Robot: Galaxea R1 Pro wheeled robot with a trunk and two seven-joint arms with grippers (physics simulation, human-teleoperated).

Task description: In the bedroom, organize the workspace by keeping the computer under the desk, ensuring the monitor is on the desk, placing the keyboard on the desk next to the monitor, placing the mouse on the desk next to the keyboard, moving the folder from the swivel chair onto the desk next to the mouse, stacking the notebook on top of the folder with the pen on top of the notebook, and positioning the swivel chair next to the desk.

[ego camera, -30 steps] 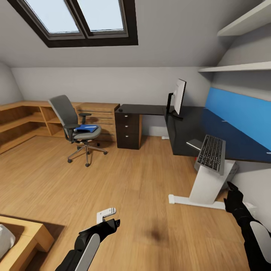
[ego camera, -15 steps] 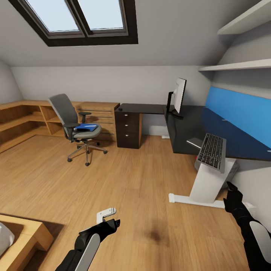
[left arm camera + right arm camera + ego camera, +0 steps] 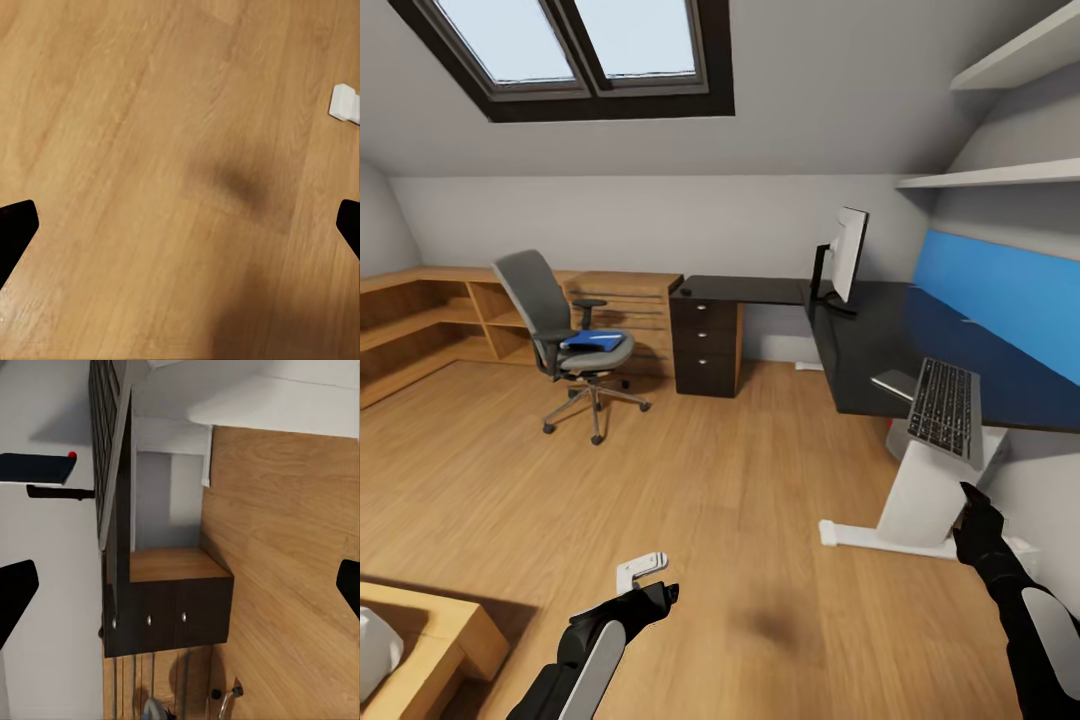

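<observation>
Both arms low, carrying nothing, likely tucked for driving: left end effector (image 3: 660, 578) spread wide over floor, right end effector (image 3: 968, 503) spread too. Folder (image 3: 596, 341) on swivel chair (image 3: 560, 325), well apart from counter (image 3: 880, 345); keyboard (image 3: 945, 408) overhanging counter edge, tilted; monitor (image 3: 848, 255) upright on counter.
</observation>
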